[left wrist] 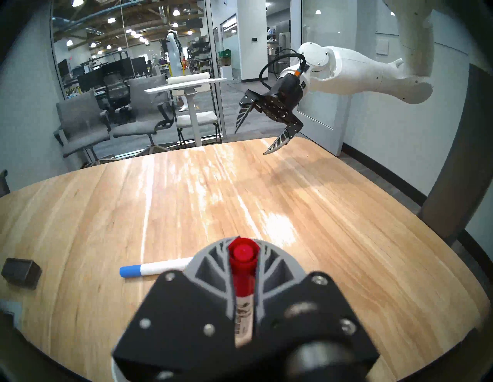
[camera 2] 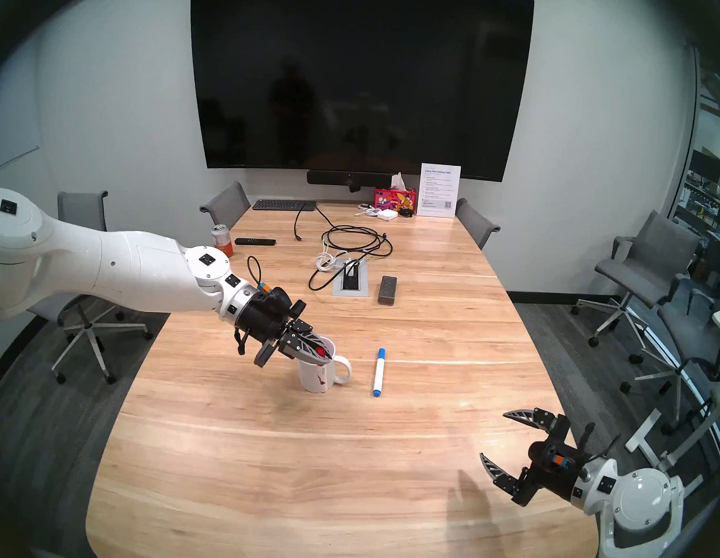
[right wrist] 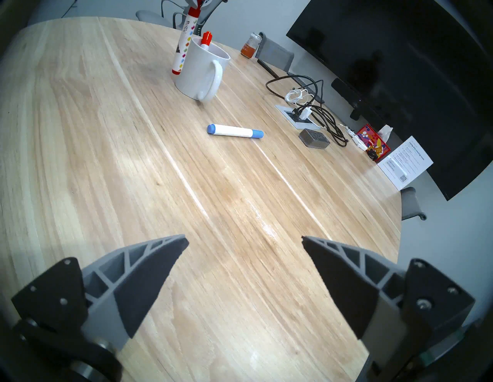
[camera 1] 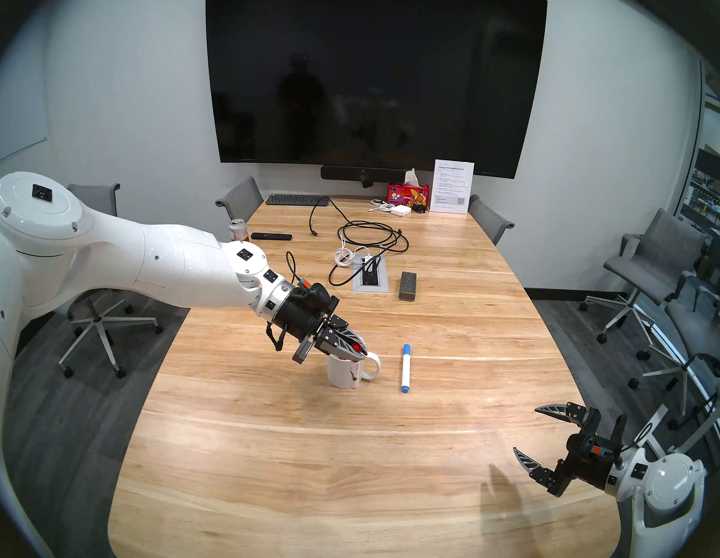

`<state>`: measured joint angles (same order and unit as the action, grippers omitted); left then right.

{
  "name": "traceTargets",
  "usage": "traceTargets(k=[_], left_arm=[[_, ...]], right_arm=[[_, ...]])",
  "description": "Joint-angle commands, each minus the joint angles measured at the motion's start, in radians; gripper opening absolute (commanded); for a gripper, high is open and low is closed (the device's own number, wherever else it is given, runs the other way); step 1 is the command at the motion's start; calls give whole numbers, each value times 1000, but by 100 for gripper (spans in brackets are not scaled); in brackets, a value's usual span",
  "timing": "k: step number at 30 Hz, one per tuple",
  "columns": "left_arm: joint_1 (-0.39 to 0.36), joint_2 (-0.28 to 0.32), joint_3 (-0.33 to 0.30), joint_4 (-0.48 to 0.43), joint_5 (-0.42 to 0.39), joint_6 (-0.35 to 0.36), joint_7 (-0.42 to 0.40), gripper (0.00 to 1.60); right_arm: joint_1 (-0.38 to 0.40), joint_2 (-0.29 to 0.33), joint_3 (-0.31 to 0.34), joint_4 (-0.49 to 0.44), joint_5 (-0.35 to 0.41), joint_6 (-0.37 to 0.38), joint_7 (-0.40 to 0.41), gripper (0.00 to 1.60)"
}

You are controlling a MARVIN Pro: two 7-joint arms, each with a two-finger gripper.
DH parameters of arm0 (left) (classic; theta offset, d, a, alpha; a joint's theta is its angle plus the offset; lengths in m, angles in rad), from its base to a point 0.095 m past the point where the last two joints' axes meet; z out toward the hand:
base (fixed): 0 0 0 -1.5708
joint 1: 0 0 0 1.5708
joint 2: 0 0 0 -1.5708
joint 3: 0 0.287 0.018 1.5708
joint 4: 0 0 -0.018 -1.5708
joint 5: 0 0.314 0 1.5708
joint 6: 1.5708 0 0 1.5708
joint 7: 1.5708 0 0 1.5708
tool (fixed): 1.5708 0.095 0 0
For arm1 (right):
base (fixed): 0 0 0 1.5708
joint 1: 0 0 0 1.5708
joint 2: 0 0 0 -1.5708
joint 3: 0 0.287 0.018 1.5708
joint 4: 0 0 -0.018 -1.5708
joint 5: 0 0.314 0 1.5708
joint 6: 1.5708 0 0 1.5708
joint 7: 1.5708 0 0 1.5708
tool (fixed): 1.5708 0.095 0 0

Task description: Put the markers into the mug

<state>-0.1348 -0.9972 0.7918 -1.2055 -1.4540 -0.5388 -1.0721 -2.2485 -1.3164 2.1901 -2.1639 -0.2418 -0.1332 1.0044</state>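
Note:
The white mug (camera 1: 338, 375) stands mid-table, its handle toward my right. An orange-capped marker (right wrist: 206, 40) stands inside it. My left gripper (camera 1: 362, 355) is shut on the red-capped marker (right wrist: 186, 37) at its cap, just above the mug's near rim. The white barrel hangs down in front of the mug's near outer wall, apparently outside the rim. The blue-capped marker (camera 1: 405, 368) lies flat on the table right of the mug. My right gripper (camera 1: 525, 429) is open and empty above the table's near right edge.
A dark grey eraser block (camera 1: 408, 285) lies beyond the blue marker, next to a power box (camera 1: 370, 276) with tangled cables (camera 1: 368, 240). An orange can (camera 1: 238, 229) and a remote (camera 1: 270, 236) sit far left. Chairs ring the table.

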Motion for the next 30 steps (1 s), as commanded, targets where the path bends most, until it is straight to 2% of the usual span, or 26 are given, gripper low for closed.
traceTargets(k=[1, 17, 26, 30], left_arm=[[-66, 41, -16, 3, -9, 9, -3, 0], [-98, 54, -47, 28, -34, 23, -19, 0], [-90, 57, -52, 42, -43, 25, -29, 0], [-56, 45, -43, 78, -53, 35, -30, 0]], right_arm=[[3, 2, 0, -13, 4, 1, 2, 160], [3, 2, 0, -14, 4, 1, 2, 160], [3, 2, 0, -14, 4, 2, 2, 160], [3, 2, 0, -14, 4, 2, 3, 160]])
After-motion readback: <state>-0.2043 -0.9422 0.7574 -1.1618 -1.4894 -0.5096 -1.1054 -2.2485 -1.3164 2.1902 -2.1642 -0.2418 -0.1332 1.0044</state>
